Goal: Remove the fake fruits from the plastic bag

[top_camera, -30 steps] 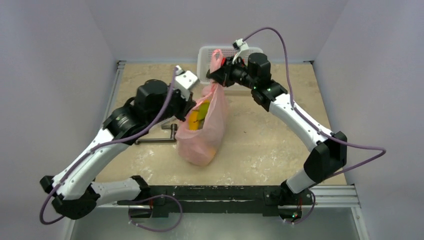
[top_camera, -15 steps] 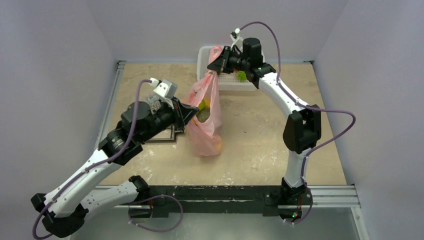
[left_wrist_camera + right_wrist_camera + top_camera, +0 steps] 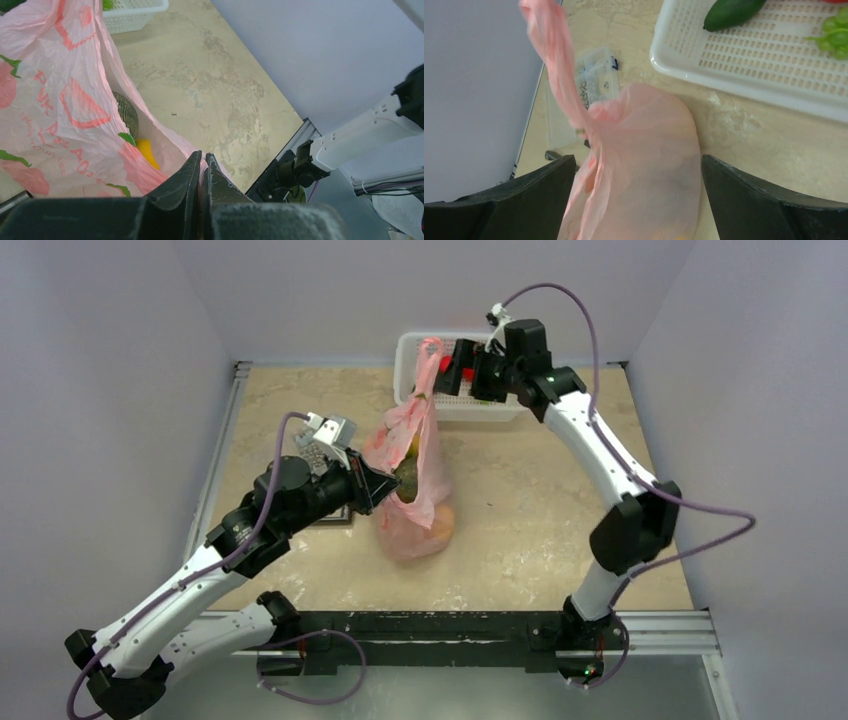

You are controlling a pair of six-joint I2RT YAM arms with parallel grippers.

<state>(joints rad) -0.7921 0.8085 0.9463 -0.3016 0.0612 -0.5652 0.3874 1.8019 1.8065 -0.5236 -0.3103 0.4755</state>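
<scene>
The pink plastic bag point(image 3: 418, 502) sits on the table with one handle loop point(image 3: 432, 355) sticking up. My left gripper point(image 3: 376, 490) is shut on the bag's rim film point(image 3: 165, 150) and holds the mouth open. Inside I see a dull-green melon point(image 3: 128, 113), a yellow fruit point(image 3: 145, 151) and, through the film, an orange fruit point(image 3: 441, 521). My right gripper point(image 3: 452, 368) is open beside the handle, over the basket's near edge. In the right wrist view its fingers point(image 3: 529, 195) stand wide apart above the bag point(image 3: 649, 165), touching nothing.
A white perforated basket point(image 3: 470, 412) stands at the back with a dark green fruit point(image 3: 731, 12), grapes point(image 3: 834, 32) and something red point(image 3: 468, 371). A clear box of small parts point(image 3: 596, 82) and a black tool point(image 3: 330, 521) lie left of the bag.
My right gripper has opened and let go of the bag's handle, drawing back to the right. The bag has sagged lower onto the table. The left gripper keeps its pinch on the rim.
</scene>
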